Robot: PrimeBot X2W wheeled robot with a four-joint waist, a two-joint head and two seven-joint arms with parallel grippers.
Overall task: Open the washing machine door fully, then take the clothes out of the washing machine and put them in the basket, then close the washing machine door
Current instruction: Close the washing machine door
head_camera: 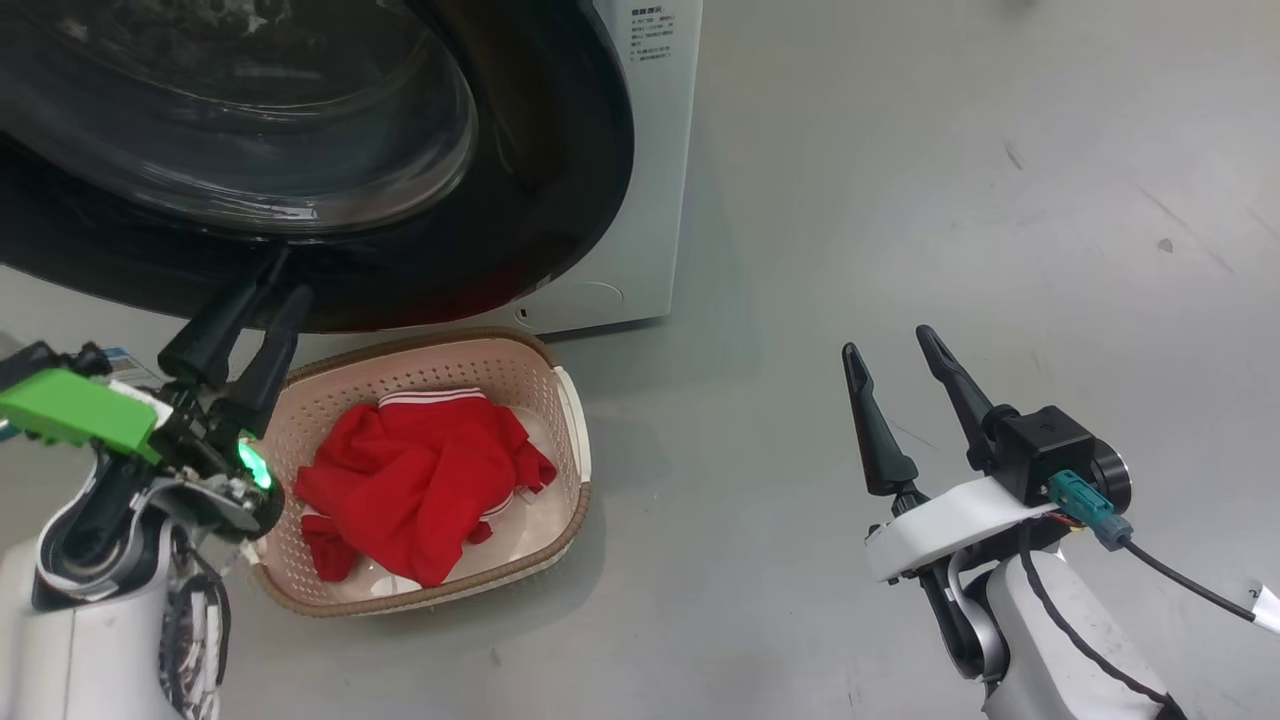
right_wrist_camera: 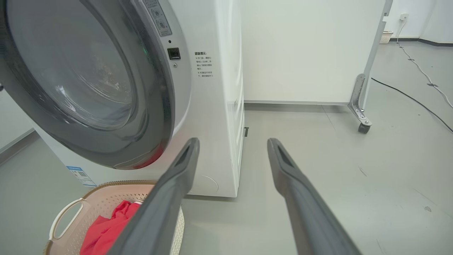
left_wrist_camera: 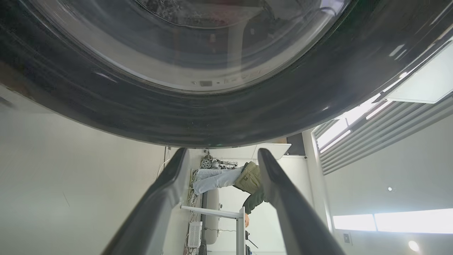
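The washing machine door (head_camera: 300, 150), black-rimmed with a bulging glass bowl, hangs over the basket's far side. In the right wrist view the door (right_wrist_camera: 88, 81) stands in front of the white washing machine (right_wrist_camera: 219, 106). The cream basket (head_camera: 575, 440) sits on the floor below it and holds the red clothes (head_camera: 420, 480). My left gripper (head_camera: 288, 278) is open, holding nothing, and its tips sit just under the door's lower rim (left_wrist_camera: 212, 127). My right gripper (head_camera: 888, 342) is open and holding nothing over bare floor, well to the right of the basket (right_wrist_camera: 116, 184) and clothes (right_wrist_camera: 106, 230).
Grey floor (head_camera: 900, 200) spreads to the right of the machine. A white panel on a caster (right_wrist_camera: 361, 120) stands beyond, with a cable (right_wrist_camera: 407, 95) lying on the floor. A person (left_wrist_camera: 226, 177) shows far off between my left fingers.
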